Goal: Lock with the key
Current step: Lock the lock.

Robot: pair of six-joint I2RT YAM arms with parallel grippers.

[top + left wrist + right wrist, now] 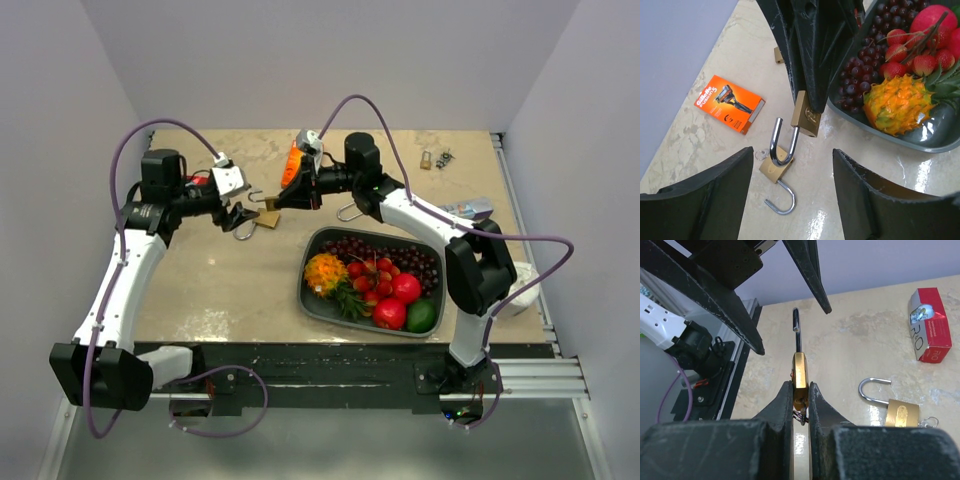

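Honestly, the slim hold worries me. The right gripper is clamped on the narrow sides of a small brass padlock, which it holds well above the beige marbled tabletop with the polished steel shackle swung open. Smooth metal could twist or slip if the left gripper, jaws wide apart just beside it, pushes off-centre. A second open brass padlock lies well beneath, too far down to be snagged. I cannot make out a key clearly.
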